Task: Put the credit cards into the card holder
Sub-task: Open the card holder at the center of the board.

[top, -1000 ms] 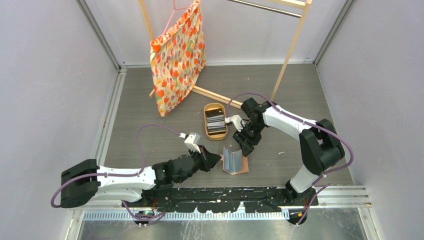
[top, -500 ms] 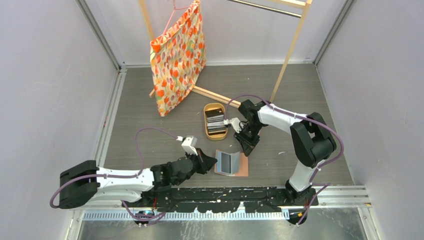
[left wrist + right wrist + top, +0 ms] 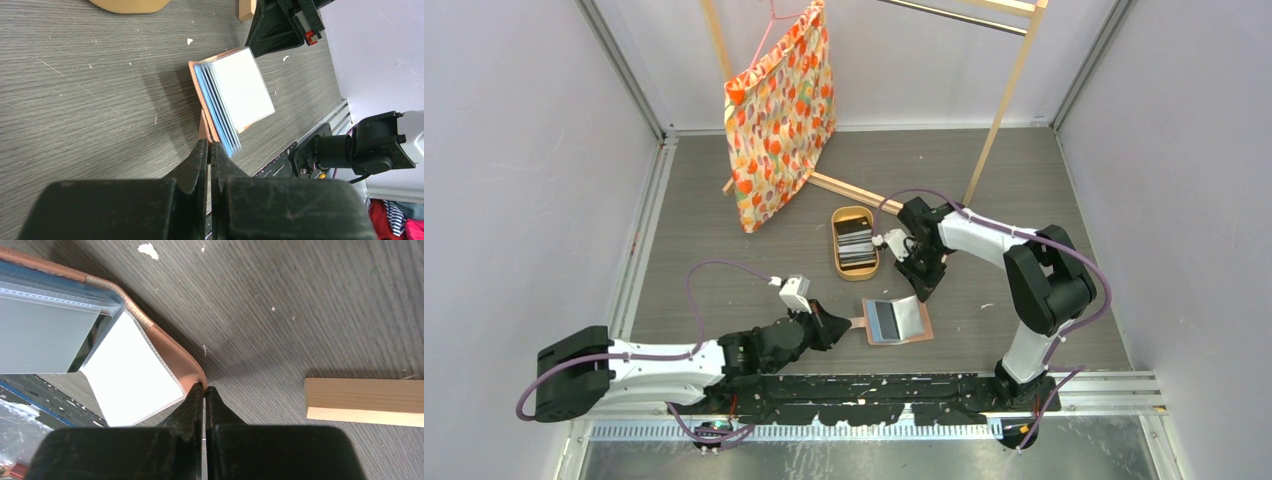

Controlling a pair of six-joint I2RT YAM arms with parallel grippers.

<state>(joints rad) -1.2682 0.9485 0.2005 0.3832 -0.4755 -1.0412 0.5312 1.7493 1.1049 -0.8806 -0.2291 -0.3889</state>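
Observation:
The salmon-tan card holder lies open on the table, its light-blue and clear pockets facing up. My left gripper is shut on the snap tab at its left side; in the left wrist view the tab sits pinched between the fingertips. My right gripper is shut on the holder's far rim, its tips closed at the rounded corner. The credit cards, dark and grey, lie stacked in the oval wooden tray just behind the holder.
A wooden rack stands at the back, and its base bar runs just behind the tray. A flowered orange cloth bag hangs from it. One end of a wooden bar lies right of my right fingers. The arm-base rail runs along the near edge.
The card holder went from standing half-folded to lying open and flat. My right gripper closed on its far rim. My left gripper drew back to the left with the tab.

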